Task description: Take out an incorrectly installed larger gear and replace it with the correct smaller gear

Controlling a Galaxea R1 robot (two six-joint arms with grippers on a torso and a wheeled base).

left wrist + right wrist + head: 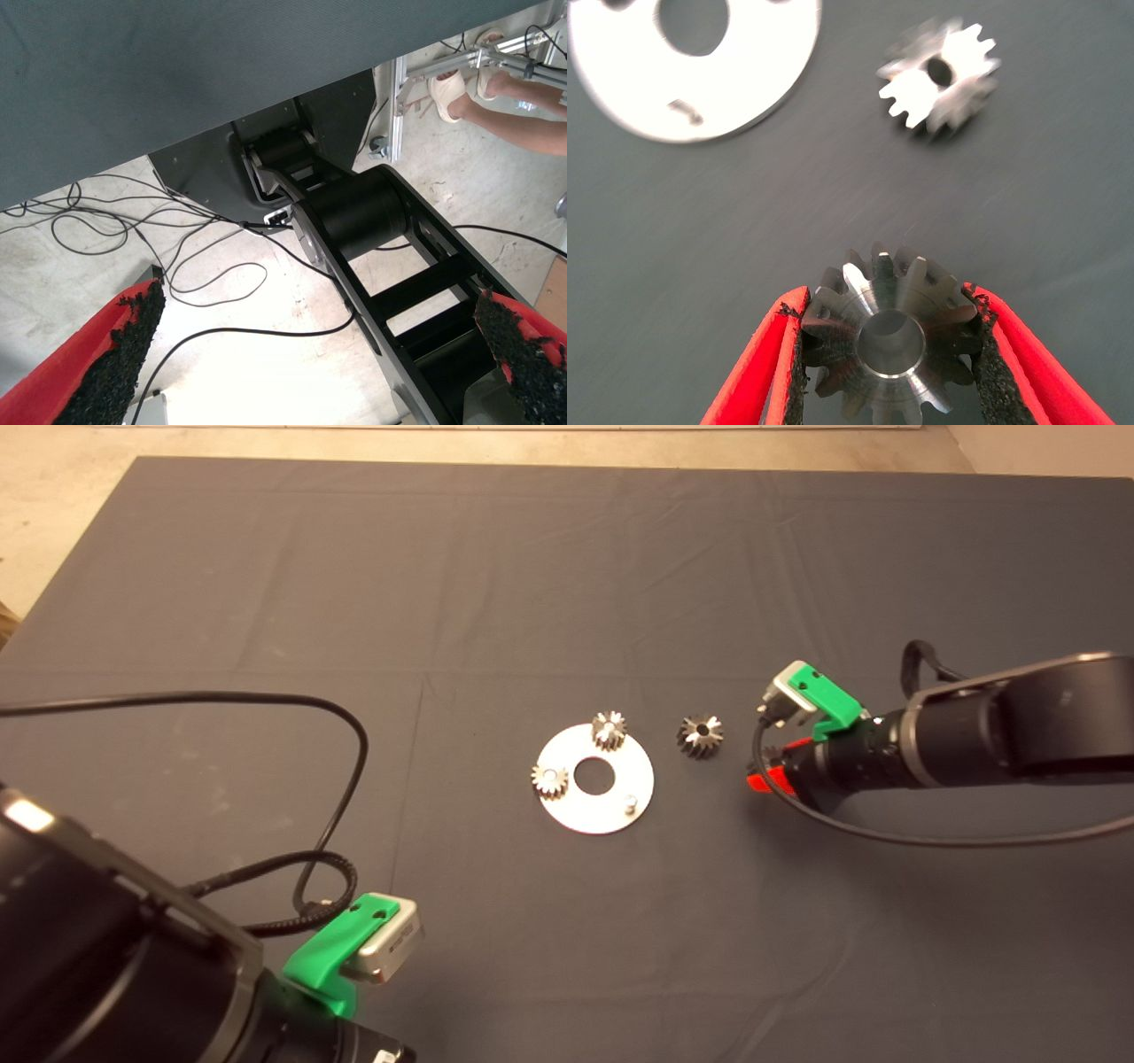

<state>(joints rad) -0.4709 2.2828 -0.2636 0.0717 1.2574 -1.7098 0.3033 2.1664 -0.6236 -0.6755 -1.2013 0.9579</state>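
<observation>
Right gripper (886,303), clamped on the small grey-silver steel toothed gear (890,341): align bore above the bare pin (629,804) of the round silver plate (595,815). Wide dark grey steel gear (700,735) lies just beside the plate. Left gripper (319,305) is parked, fingers apart.

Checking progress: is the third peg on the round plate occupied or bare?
Bare. The peg on the plate carries nothing; the right gripper is shut on a gear away from it.

Head camera looked steeply down on the mat (266,558) from above. Left wrist camera faced off the mat edge toward floor (266,354) and robot base (354,212). Right wrist camera sat close over the mat; it shared the plate (595,779) (691,66) with the head view.
</observation>
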